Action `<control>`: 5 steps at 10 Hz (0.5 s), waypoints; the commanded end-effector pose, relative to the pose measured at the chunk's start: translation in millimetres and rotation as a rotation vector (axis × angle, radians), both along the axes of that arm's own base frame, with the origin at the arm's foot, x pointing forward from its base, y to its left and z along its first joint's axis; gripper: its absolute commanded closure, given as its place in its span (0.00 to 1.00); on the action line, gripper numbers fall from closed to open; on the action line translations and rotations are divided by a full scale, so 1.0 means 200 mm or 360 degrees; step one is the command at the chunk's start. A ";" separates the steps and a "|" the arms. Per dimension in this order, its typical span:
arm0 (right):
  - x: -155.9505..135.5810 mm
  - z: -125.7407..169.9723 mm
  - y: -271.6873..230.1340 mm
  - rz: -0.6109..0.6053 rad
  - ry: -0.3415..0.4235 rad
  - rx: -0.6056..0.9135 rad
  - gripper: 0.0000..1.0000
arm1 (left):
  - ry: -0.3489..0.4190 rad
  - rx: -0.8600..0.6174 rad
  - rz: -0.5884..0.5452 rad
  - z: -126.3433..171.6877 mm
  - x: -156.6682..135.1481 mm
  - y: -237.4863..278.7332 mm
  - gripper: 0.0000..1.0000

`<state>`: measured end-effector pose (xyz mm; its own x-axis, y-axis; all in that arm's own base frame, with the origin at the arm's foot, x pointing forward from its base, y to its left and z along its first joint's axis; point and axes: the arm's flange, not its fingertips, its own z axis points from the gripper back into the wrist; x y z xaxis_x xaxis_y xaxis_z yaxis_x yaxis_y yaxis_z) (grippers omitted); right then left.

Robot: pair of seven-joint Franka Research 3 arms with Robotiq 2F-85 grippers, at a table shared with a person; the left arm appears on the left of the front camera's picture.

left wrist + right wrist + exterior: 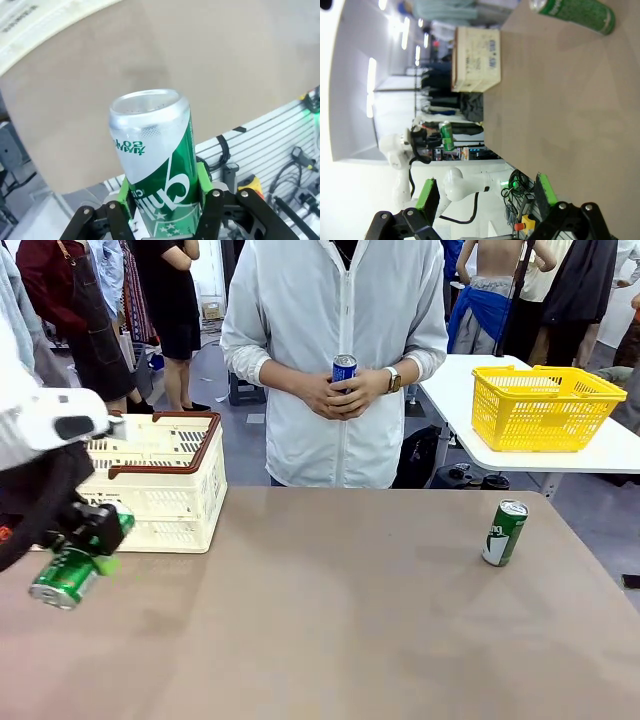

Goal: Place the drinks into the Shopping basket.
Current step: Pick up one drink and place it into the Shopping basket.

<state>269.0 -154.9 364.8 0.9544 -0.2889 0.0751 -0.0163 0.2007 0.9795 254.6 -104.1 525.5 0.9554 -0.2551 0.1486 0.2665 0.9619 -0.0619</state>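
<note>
Left hand (110, 545) raised, tilted, clamped on green aluminium can (65, 578). Right hand (486, 192) fingers spread wide, empty.

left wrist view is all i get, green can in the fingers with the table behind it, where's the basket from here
Observer: The Shopping basket sits at the far left of the table. The left gripper holds the green can tilted on the near side of it, not yet over it.
Operator: any other drinks on the table
Observer: One, a second green can, standing upright toward the far right.
Operator: so that's all of them
Observer: No, the person at the far side has a blue can in both hands.
</note>
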 end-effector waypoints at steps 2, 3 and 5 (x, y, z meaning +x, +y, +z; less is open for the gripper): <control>-0.01 0.03 -0.01 0.0016 0.0034 0.0000 0.00 | 0.0060 -0.0007 -0.0093 -0.08 0.07 -0.06 1.00; -0.01 0.03 -0.01 0.0016 0.0034 0.0000 0.00 | 0.0060 -0.0007 -0.0093 -0.08 0.07 -0.06 1.00; -0.01 0.03 -0.01 0.0016 0.0034 0.0000 0.00 | 0.0059 0.0068 0.0124 0.06 0.12 0.05 1.00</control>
<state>268.9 -154.9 364.8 0.9544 -0.2889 0.0753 -0.0165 0.2007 0.9795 266.6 -106.2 514.6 0.9615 -0.2547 0.1029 0.2613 0.9636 -0.0567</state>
